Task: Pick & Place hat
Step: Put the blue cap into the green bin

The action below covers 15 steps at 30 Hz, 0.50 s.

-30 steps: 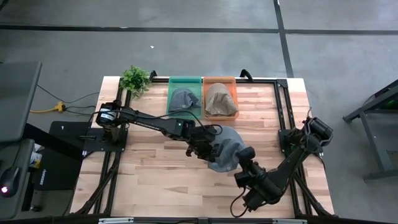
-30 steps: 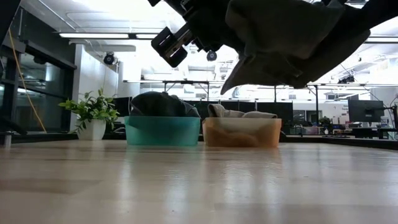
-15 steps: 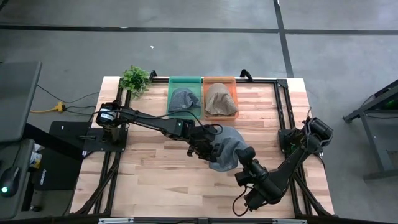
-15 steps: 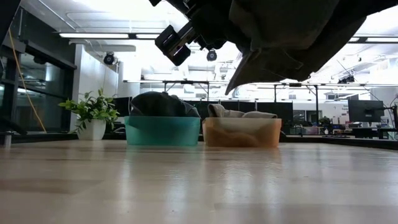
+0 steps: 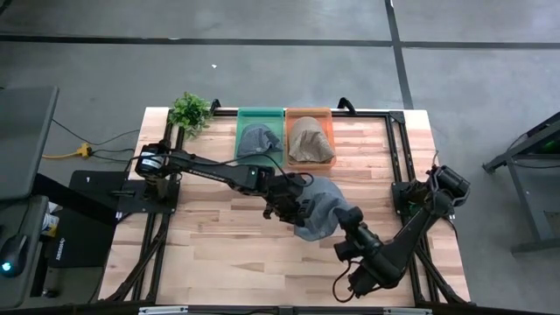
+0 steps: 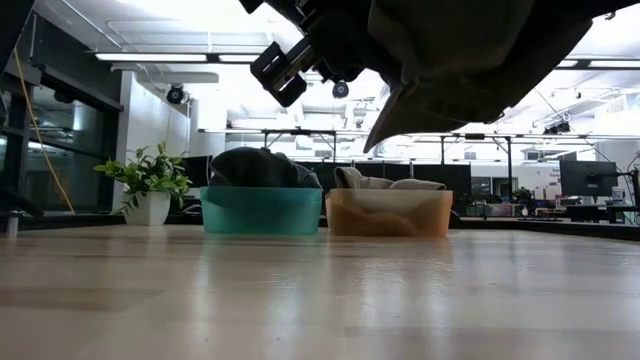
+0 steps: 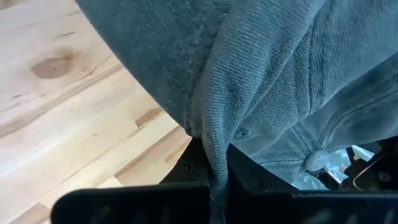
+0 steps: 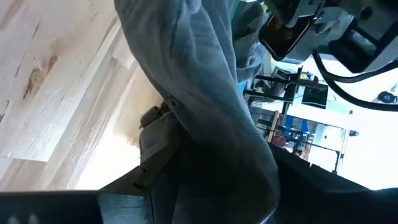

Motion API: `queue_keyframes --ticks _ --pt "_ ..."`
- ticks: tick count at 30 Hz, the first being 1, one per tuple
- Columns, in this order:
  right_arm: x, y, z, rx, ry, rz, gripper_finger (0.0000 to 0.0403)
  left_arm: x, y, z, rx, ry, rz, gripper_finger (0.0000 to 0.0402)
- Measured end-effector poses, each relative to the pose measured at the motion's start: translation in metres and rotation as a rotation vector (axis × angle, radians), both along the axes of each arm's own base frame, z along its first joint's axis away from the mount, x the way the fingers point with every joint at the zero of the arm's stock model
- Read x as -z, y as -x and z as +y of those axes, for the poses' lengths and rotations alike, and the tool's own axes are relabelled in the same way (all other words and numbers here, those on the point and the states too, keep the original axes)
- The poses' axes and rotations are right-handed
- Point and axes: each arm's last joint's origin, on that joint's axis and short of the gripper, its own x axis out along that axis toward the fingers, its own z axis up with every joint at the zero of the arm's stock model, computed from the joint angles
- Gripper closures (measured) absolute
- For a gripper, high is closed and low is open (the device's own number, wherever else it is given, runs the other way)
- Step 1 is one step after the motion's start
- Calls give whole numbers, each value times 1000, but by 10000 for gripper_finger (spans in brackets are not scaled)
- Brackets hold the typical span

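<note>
My right tool (image 5: 347, 219) has edged slightly toward the orange bin (image 5: 310, 116); it is still partly open, while my left tool (image 5: 297, 208) clenches the grey hat (image 5: 322, 203) above the tabletop (image 5: 210, 236).

Two bins stood side by side at the bench's (image 5: 210, 254) far edge, the left bin (image 5: 261, 133) and right bin (image 5: 310, 136) each containing a hat, a plant (image 5: 190, 111) to their left.
</note>
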Motion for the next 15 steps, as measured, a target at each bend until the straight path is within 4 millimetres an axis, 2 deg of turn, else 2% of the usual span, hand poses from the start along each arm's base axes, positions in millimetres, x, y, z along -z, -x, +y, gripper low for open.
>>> queue_keyframes --ticks 8,15 --pt "2 9 8 22 -84 29 208 0 -1 9 -19 2 3 401" --pt "-1 6 8 -20 -15 -65 208 -1 -2 11 -18 15 -9 401"
